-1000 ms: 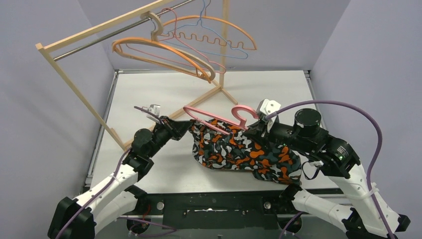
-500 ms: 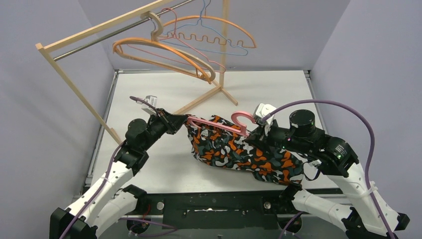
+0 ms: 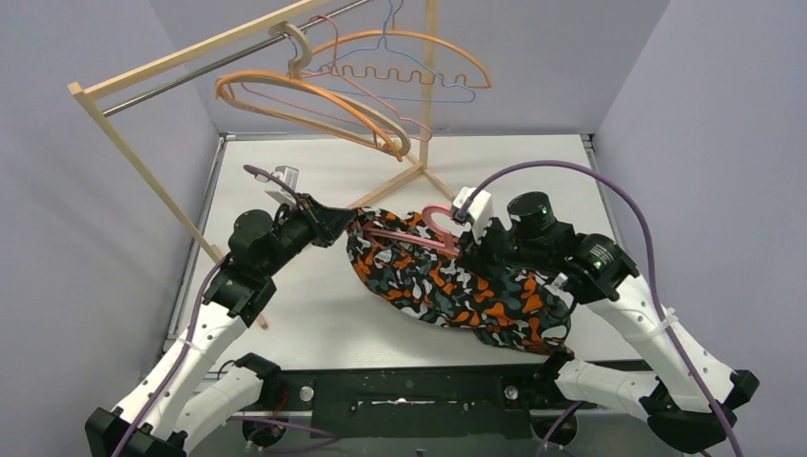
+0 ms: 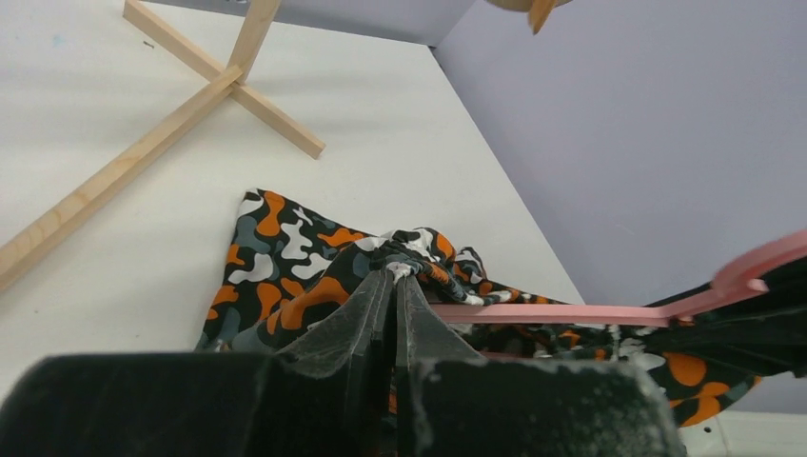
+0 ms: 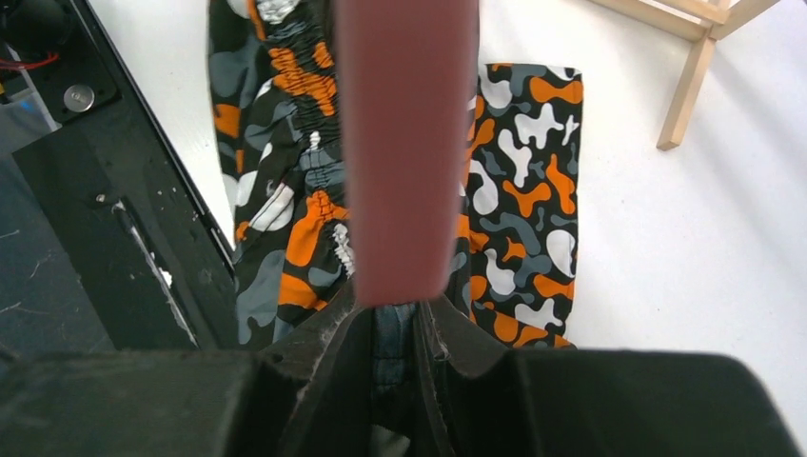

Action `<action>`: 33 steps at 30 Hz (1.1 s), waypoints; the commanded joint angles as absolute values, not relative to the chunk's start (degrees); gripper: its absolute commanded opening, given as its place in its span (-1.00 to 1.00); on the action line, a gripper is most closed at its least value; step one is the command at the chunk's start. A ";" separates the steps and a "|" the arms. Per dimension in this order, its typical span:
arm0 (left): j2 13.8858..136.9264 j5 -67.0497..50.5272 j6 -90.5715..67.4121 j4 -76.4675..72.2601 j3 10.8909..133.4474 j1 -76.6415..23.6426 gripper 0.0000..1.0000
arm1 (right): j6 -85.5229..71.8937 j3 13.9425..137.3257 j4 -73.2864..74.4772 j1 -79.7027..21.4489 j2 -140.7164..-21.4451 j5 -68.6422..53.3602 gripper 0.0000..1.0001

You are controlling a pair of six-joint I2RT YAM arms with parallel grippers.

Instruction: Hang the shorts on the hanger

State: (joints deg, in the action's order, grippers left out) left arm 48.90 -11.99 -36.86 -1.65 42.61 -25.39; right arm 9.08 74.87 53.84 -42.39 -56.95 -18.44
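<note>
- Shorts (image 3: 447, 290) hang bunched between my two arms, draped over the pink hanger (image 4: 571, 312). I cannot tell whether their lower edge touches the table (image 3: 314, 314).
- My left gripper (image 4: 395, 276) has its fingers pressed together on a fold of the fabric, beside the hanger's arm.
- My right gripper (image 5: 395, 319) is clamped on the hanger, which is a close blur in that wrist view.
- From above the hook shows clearly; a straight bar of the hanger is also visible over the cloth.
</note>
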 commanded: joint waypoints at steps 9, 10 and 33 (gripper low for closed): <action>47.47 -22.71 -44.26 -7.55 49.89 -24.89 -1.00 | 6.55 75.57 30.47 -43.85 -64.86 -18.97 -1.00; 47.35 -23.28 -44.37 -7.59 49.74 -24.89 -1.00 | 6.89 75.59 29.58 -43.81 -65.28 -18.38 -1.00; 45.16 -46.80 10.74 16.03 58.12 -24.96 -0.11 | 7.52 62.67 16.13 -44.66 -60.45 -35.27 -1.00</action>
State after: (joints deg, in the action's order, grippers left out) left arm 43.35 -37.06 -5.98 11.92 53.65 -25.06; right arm 5.50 62.94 22.22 -43.75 -62.72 -28.14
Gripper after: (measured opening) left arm 0.437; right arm 0.156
